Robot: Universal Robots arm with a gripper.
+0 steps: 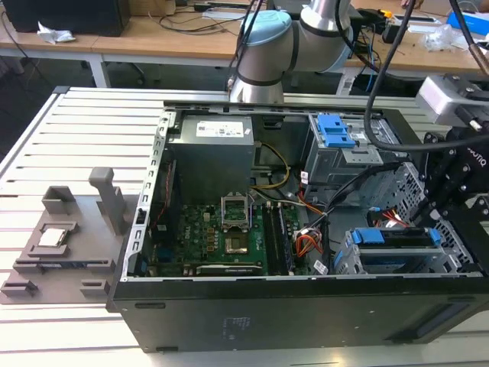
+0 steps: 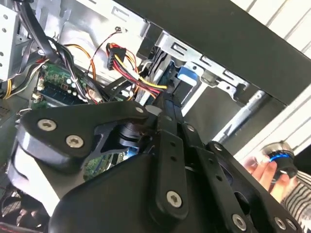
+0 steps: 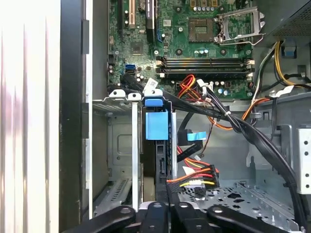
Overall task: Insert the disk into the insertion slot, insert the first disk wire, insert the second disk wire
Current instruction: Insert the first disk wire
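Built as a silver-grey tubular arm (image 1: 321, 23), with rounded joint housings (image 1: 263, 34) capped in pale blue. Trailed by thick black cables (image 1: 372, 92) looping beside the upper links in the exterior view. Fitted near the wrist with a pale grey, box-shaped camera housing (image 1: 447, 95). Ending in a matt black gripper (image 1: 437, 210) marked with small white lettering. Made up, in both wrist views, of flat black linkage bars (image 2: 170, 160) with rounded ends, pinned by silver screws (image 2: 174, 198); 2 more of these on the broad rounded plate (image 2: 92, 121).
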